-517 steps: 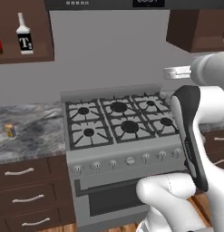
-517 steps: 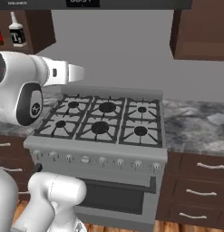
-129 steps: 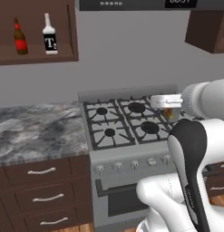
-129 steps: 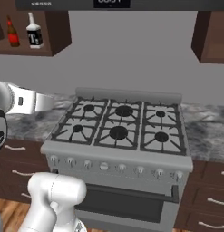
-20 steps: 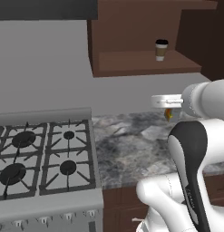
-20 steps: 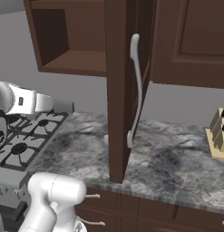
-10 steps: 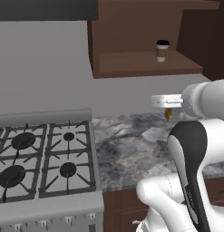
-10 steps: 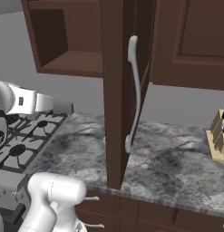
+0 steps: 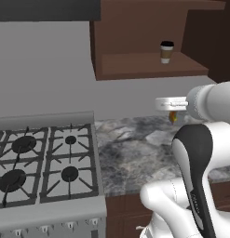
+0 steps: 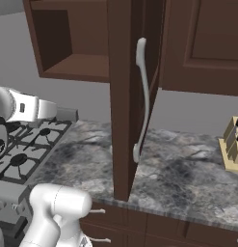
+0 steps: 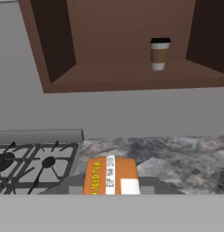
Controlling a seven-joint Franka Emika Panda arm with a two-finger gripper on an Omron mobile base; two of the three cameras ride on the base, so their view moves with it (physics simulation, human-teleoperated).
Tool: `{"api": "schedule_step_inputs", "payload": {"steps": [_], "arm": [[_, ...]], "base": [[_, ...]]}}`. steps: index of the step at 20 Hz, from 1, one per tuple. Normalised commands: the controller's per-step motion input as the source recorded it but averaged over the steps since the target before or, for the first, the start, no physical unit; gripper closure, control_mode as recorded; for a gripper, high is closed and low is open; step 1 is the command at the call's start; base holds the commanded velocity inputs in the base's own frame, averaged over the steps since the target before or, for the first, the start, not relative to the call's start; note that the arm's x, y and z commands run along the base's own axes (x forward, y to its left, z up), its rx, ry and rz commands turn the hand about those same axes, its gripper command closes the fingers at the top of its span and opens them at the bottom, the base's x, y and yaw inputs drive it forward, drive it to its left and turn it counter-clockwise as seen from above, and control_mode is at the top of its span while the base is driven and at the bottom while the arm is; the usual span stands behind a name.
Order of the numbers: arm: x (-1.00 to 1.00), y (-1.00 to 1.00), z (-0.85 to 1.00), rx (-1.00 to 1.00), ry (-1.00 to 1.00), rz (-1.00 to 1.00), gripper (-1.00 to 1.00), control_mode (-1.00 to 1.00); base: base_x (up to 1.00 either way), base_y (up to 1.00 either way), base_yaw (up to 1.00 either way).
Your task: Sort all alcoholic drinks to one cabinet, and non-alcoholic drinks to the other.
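A yellow-orange iced tea carton lies sideways between the fingers of my gripper (image 11: 111, 185), which is shut on it. From the left base view the gripper (image 9: 172, 110) hangs over the stone counter, and the carton (image 9: 172, 116) shows as an orange tip under it. Above and beyond it, the tan paper coffee cup (image 9: 166, 51) with a dark lid stands upright on the floor of the open brown cabinet (image 9: 144, 66). The hand view shows that cup (image 11: 159, 53). In the right base view the cabinet's door (image 10: 124, 96) stands open, with its curved silver handle (image 10: 142, 96).
A gas stove (image 9: 42, 160) lies to the left of the grey stone counter (image 9: 135, 153). The dark range hood (image 9: 46, 9) hangs above the stove. A knife block (image 10: 232, 149) stands at the counter's far right. A closed cabinet (image 10: 202, 43) hangs right of the open door.
The whole picture has stayed the same, so the camera did not move. The gripper still holds the carton at the same height, and the cup has stayed put.
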Motion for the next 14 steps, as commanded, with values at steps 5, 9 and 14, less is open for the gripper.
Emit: {"api": "schedule_step_inputs", "payload": {"steps": [5, 9, 14], "arm": [[-0.08, 0.00, 0.05, 0.00, -0.04, 0.00, 1.00, -1.00], [-0.21, 0.00, 0.17, 0.00, -0.10, 0.00, 1.00, -1.00], [-0.18, 0.00, 0.15, 0.00, -0.02, 0.00, 1.00, -1.00]], "base": [[0.00, 0.00, 0.00], [0.00, 0.00, 0.00], [0.00, 0.00, 0.00]]}}
